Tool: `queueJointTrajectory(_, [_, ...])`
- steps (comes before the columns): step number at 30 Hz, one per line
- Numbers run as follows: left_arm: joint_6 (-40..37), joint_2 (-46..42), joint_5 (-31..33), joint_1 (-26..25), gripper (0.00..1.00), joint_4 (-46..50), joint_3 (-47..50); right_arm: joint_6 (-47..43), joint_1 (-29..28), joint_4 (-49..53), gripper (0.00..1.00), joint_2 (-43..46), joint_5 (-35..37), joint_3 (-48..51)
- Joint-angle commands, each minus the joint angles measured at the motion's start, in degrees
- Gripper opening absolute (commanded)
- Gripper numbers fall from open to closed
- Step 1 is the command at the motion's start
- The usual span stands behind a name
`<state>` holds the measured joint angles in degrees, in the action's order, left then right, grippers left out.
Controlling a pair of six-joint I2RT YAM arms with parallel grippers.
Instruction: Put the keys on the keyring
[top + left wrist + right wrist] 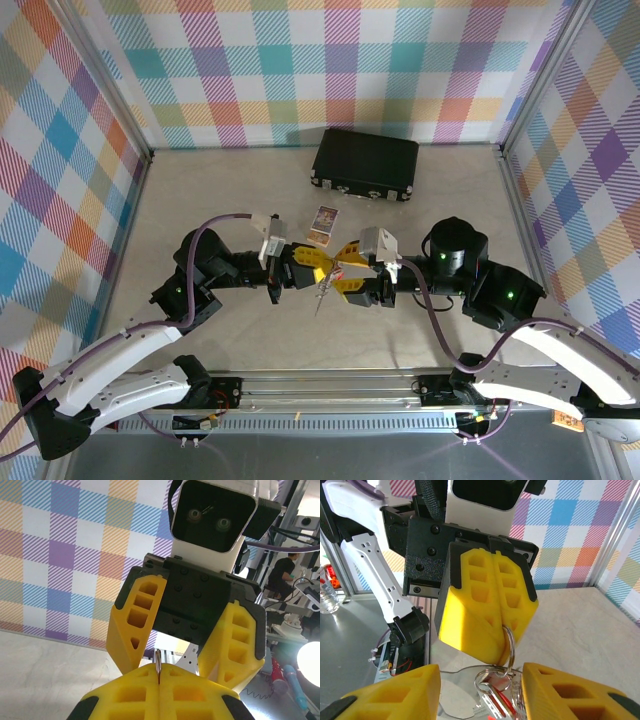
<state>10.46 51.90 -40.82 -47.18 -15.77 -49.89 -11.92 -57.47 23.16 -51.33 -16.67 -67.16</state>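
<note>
One risk: left gripper (501, 632) pinches just the keyring (511, 642) rim, right gripper (480, 682) gapes empty; jerk and you drop the keys (492, 697).

Bright, even lighting with soft shadows; a lamp (311, 661) glares at one edge.

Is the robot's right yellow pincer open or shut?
Open. The right yellow pincer has its two fingers well apart; the left yellow pincer opposite is shut on a silver metal ring.

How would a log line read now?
left gripper: shut on keyring | right gripper: open around keys | keys: hanging below keyring
</note>
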Motion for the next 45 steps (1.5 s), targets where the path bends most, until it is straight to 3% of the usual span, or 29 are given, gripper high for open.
queueJointTrajectory(1, [-1.75, -0.98, 0.67, -0.29, 0.0, 0.48, -0.83, 0.4, -0.28, -1.15, 0.5, 1.26, 0.41, 0.31])
queueJointTrajectory(18, [-1.66, -2.83, 5.96, -0.26, 0.0, 1.8, 0.67, 2.91, -0.28, 1.86, 0.68, 2.55, 5.82, 2.61])
queueJointTrajectory(28, [-0.55, -3.88, 7.77, -0.11, 0.0, -0.16, 1.89, 5.0, -0.36, 1.05, 0.69, 5.12, 6.65, 5.9])
queueJointTrajectory(34, [0.04, -4.97, 7.61, -0.11, 0.0, -0.66, 2.2, 5.2, -0.31, 0.46, 0.69, 5.18, 2.9, 7.65])
queueJointTrajectory(45, [0.88, -4.64, 7.11, -0.11, 0.0, -1.98, 2.89, 8.18, -0.36, -6.8, 0.67, 5.05, 2.16, 10.68])
